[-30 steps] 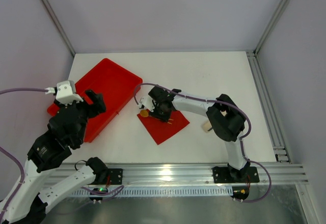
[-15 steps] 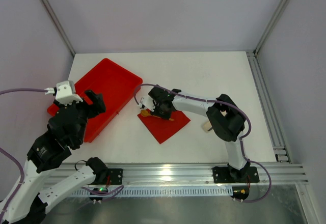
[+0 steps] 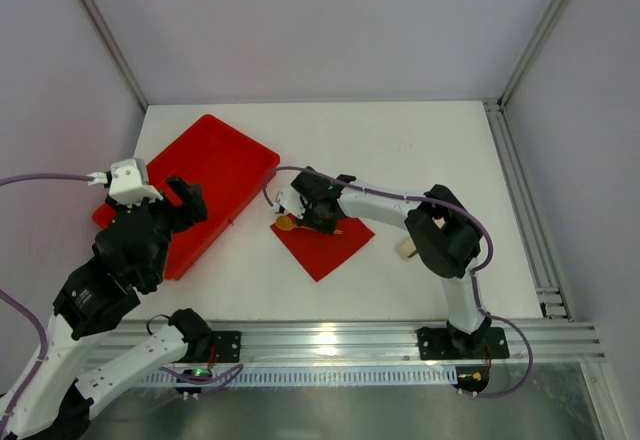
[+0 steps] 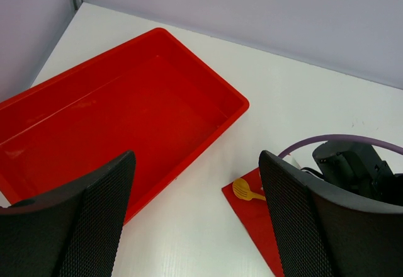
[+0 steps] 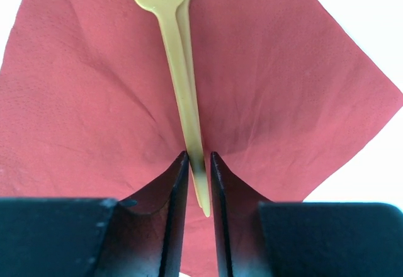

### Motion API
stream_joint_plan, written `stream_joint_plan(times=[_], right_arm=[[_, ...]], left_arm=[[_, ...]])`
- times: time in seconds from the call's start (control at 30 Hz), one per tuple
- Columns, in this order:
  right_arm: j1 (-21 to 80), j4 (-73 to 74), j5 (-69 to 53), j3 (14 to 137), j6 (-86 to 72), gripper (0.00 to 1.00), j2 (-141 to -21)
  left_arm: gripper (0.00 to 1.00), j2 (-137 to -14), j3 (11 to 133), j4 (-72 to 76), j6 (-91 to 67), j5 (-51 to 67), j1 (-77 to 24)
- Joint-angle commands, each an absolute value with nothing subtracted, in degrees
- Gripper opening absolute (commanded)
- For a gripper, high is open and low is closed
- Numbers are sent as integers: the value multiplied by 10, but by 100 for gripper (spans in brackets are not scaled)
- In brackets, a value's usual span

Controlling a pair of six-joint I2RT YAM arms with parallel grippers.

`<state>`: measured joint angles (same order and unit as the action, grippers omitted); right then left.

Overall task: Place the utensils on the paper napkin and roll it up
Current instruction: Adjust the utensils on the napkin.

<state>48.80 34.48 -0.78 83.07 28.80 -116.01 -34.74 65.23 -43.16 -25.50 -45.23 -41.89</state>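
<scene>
The red paper napkin [image 3: 325, 245] lies flat on the white table, right of the tray. Two pale tan utensils [image 5: 173, 50], a fork on top of another piece, lie stacked along the napkin [image 5: 283, 101], heads toward its far left corner [image 3: 288, 224]. My right gripper [image 5: 198, 157] sits low over the napkin, its jaws slightly open around the utensils' handle ends. It shows in the top view too [image 3: 318, 222]. My left gripper [image 4: 195, 163] hangs open and empty above the tray; one utensil head [image 4: 242, 190] peeks out on the napkin.
A large red plastic tray [image 3: 215, 160] with a raised rim [image 4: 208, 63] lies empty at the left. A small pale item [image 3: 408, 250] sits on the table by the right arm's elbow. Metal frame rails run along the right and near edges.
The right gripper's jaws have narrowed onto the utensil handles and the gripper has edged slightly toward the napkin's far left corner. The left arm has not moved.
</scene>
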Motion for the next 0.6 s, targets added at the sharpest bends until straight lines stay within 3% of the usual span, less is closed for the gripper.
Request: stream_joint_plan(times=[0.0, 0.17, 0.57], right_arm=[[491, 336, 22, 852, 297, 27, -1143], [493, 328, 38, 847, 294, 32, -1142], [493, 281, 103, 837, 212, 56, -1085]], left_arm=[[81, -345, 665, -426, -256, -450, -419], [81, -340, 664, -429, -257, -453, -419], [82, -329, 679, -477, -287, -421, -419]])
